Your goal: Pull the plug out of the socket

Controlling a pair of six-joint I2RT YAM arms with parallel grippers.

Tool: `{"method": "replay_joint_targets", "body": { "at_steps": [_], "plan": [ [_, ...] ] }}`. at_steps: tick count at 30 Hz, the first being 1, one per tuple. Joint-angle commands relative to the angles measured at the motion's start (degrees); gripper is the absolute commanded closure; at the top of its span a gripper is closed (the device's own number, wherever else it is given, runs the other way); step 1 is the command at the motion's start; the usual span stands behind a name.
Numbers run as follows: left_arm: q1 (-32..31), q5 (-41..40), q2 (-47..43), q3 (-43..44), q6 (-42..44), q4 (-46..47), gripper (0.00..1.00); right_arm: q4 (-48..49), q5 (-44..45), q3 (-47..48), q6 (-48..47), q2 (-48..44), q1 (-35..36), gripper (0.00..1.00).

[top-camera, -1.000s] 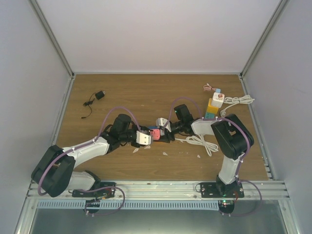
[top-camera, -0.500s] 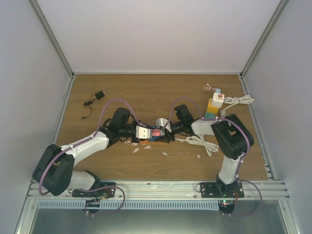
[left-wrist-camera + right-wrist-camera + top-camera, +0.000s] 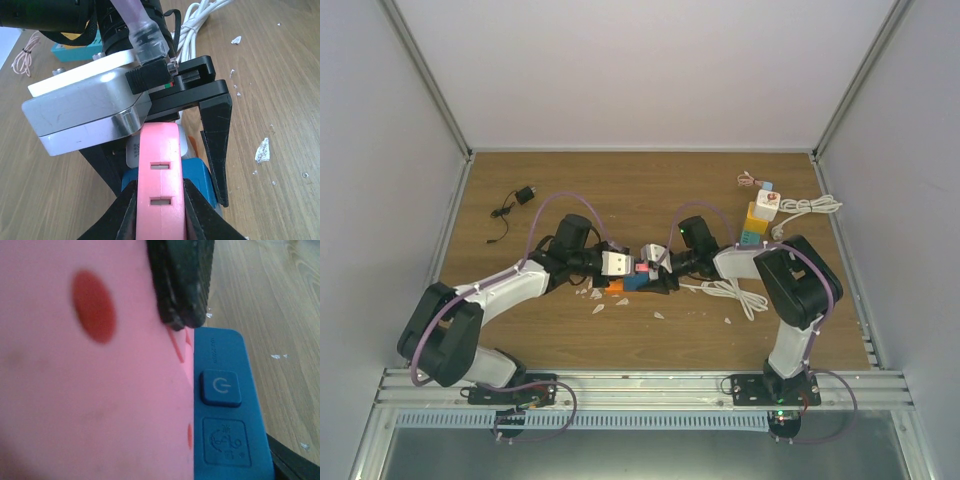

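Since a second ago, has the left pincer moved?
Yes. Judged against the coiled white cable, the left pincer has shifted toward the table far edge, slightly right, shut on the pink socket block.

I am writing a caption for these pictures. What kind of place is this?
Probably a robot test cell in a lab: white panels in a metal frame close off a wooden table, the left arm and right arm are bolted to a rail at its edge, and spare cables lie about.

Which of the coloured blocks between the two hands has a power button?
The blue block, beside the pink block, which shows only red dots and slots.
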Motion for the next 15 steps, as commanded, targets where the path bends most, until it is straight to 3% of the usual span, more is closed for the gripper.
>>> {"method": "replay_joint_targets", "body": {
  "at_steps": [1,5,15],
  "plan": [
    [0.34,1.91,1.34,1.08,-1.11,-2.48,0.83,-4.03,0.63,-2.11,-0.58,-0.34,-0.04,0.57],
    [0.79,2.37,1.95,1.22,-0.52,-3.88,0.86,-3.58,-0.25,-2.37,0.41,-1.67,-0.84,0.36],
    [0.99,3.24,3.08,2.21,-1.35,-5.33,0.84,-3.79,-1.20,-2.64,2.44,-6.47,-1.30,0.23]
  ]
}}
